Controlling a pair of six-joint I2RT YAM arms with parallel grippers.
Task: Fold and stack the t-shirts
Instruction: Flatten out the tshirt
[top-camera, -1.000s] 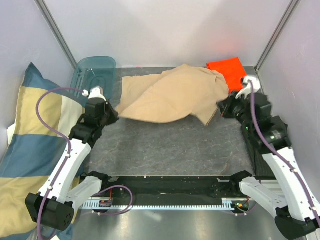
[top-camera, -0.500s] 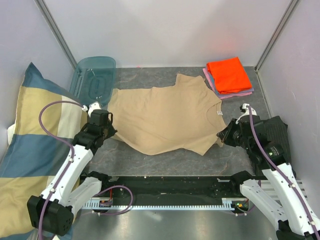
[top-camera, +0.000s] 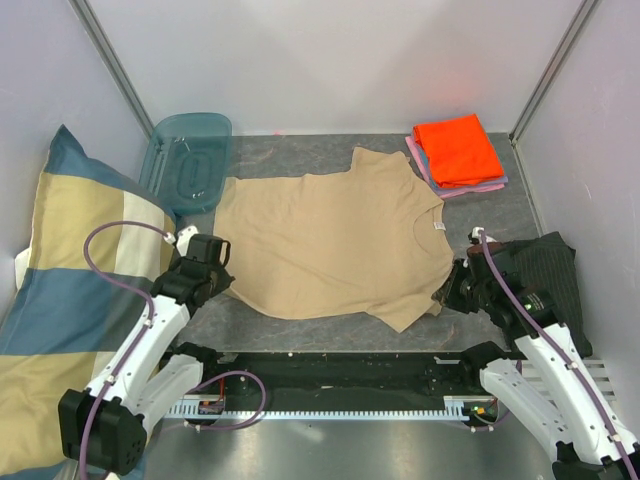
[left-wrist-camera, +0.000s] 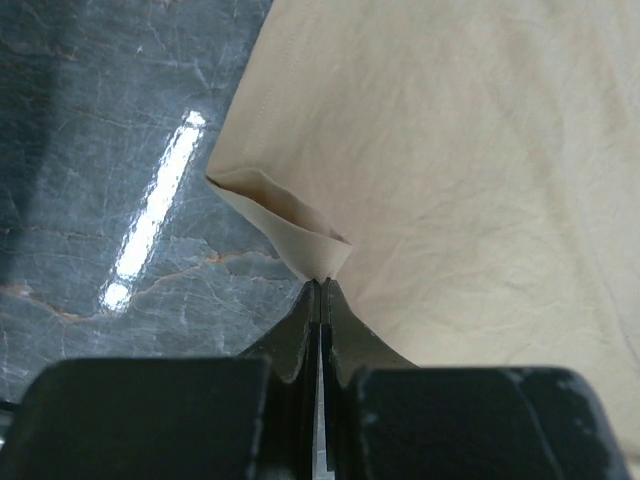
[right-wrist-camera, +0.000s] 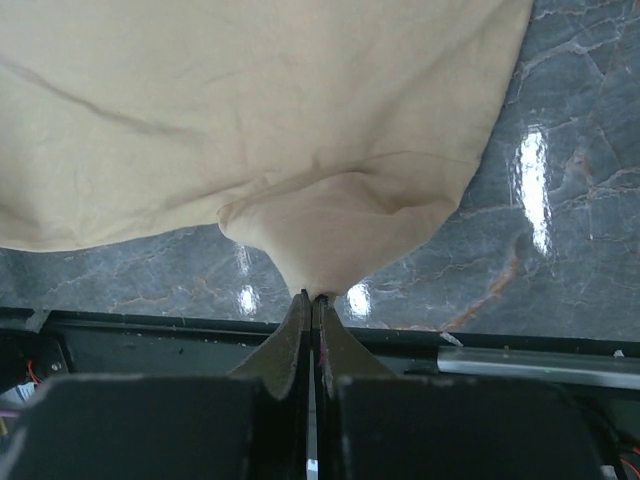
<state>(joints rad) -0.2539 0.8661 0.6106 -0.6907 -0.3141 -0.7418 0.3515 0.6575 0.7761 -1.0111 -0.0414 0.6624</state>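
The tan t-shirt (top-camera: 335, 240) lies spread flat on the dark marbled table, collar to the right. My left gripper (top-camera: 222, 281) is shut on its left hem corner (left-wrist-camera: 300, 235), pinched into a small fold (left-wrist-camera: 322, 285). My right gripper (top-camera: 442, 298) is shut on its near right sleeve, which bunches at the tips (right-wrist-camera: 314, 296). The cloth (right-wrist-camera: 250, 110) stretches away from the jaws. A folded bright orange t-shirt (top-camera: 457, 148) lies on a pink one (top-camera: 420, 160) at the back right corner.
A blue-and-cream checked pillow (top-camera: 70, 290) leans at the left. A clear blue bin stands at the back left. A dark grey striped cloth (top-camera: 545, 270) lies at the right edge under my right arm. Grey walls enclose the table.
Both grippers have pulled the tan t-shirt toward the near edge and lowered it. It went from draped and bunched at the back to spread flat on the table.
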